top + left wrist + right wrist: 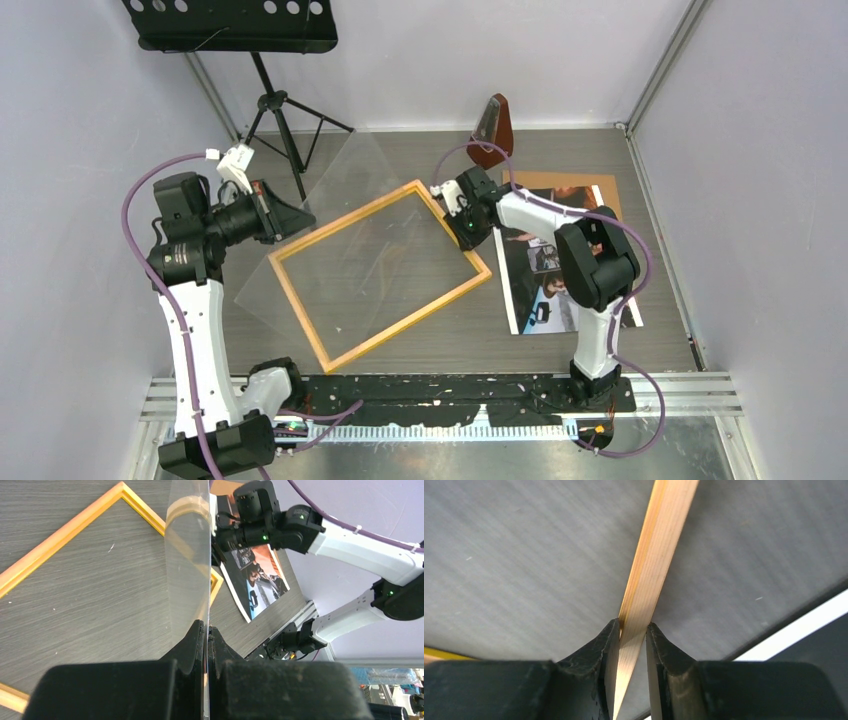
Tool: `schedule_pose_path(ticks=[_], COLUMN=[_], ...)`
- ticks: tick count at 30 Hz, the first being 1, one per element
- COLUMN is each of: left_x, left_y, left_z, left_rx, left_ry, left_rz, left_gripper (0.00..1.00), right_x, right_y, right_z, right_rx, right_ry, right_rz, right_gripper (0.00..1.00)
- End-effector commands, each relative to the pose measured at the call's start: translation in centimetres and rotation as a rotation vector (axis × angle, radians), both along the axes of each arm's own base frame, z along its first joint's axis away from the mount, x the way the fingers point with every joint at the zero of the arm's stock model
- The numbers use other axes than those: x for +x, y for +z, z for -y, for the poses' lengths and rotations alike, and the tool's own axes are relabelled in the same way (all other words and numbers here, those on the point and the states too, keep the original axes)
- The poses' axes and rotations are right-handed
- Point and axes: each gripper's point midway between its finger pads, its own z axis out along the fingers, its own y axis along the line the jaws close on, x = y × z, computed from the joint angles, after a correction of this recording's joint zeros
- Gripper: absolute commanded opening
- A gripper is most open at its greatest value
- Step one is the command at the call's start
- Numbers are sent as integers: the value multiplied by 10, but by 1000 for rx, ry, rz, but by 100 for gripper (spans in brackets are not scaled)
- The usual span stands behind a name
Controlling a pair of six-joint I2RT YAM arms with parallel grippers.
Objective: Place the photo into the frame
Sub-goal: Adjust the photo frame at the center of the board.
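Reads as a robotics lab cell rather than a home or shop. Boxed in on three sides by plain pale wall panels (60,100) with metal corner posts (660,60), floored by a grey wood-grain tabletop (470,340), and edged along the near side by aluminium rails (680,390) and a black mounting plate (450,390). Keeps a black perforated stand (235,25) on a tripod (285,115) at the far left corner.

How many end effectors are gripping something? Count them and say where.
2. The left end effector pinches the clear transparent sheet by its edge; the right end effector clamps a strip of the yellow-orange wooden frame.
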Motion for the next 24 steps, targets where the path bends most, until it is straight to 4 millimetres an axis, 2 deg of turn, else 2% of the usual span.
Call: schedule_pose_path(ticks=[1,2,3,7,12,13,14,15,21,22,23,24], left_x=[-5,-6,-7,-9,-7,-6,-5,-4,3,4,5,5], left_y=[17,16,17,15,11,10,9,9,6,6,7,6], left_z=[4,5,6,8,8,8,8,8,6,5,5,5], left_rx=[-2,-2,-1,-4,-9,-10,-11,-12,-14,-13,-12,-12], left_ry=[-43,-49,-55,-84,-94,-95,-95,-96,-94,-94,-94,-93], left_rz=[86,85,88,90,88,87,84,84,82,84,88,88], left_gripper=[0,0,0,0,0,0,0,0,0,0,0,0], right_x=[45,53,57,79,102,101,108,108,128,127,133,133], right_y=[17,23,18,25,40,37,44,40,43,35,40,32], right_z=[15,15,20,25,21,20,17,18,13,14,12,14], right_rx=[-45,-43,-50,-55,-44,-48,-48,-57,-98,-112,-114,-130], right_ry=[34,36,49,113,190,218,241,253,351,373,379,397], right_rz=[85,98,90,127,188,179,204,190,212,192,208,190], right_gripper=[15,14,14,14,13,13,13,13,13,13,13,13])
